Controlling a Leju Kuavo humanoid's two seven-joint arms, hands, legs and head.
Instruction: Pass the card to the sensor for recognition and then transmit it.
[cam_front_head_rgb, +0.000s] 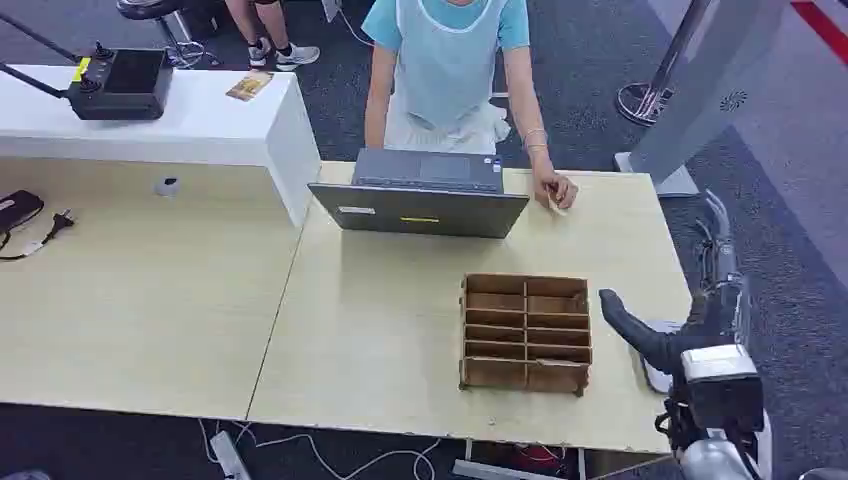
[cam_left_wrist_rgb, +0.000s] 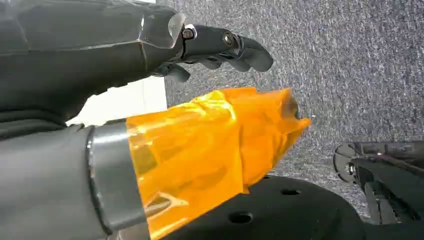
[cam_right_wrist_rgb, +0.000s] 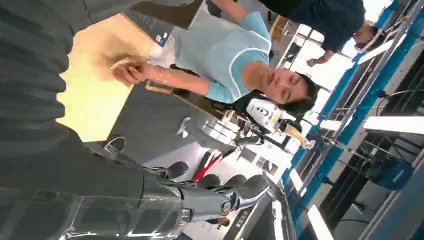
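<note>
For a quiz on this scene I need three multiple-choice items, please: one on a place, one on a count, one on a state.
1. Where on the table does the wooden compartment box stand?
A. Between the laptop and the robot
B. Behind the laptop
C. On the white counter

2. How many columns of compartments does the box have?
A. One
B. Two
C. Four

3. What is the right hand holding?
A. A card
B. The laptop
C. Nothing

Answers: 1 A, the box stands nearer the robot than the laptop. 2 B, one central divider splits it into two columns. 3 C, the head view and right wrist view show its fingers around nothing.
</note>
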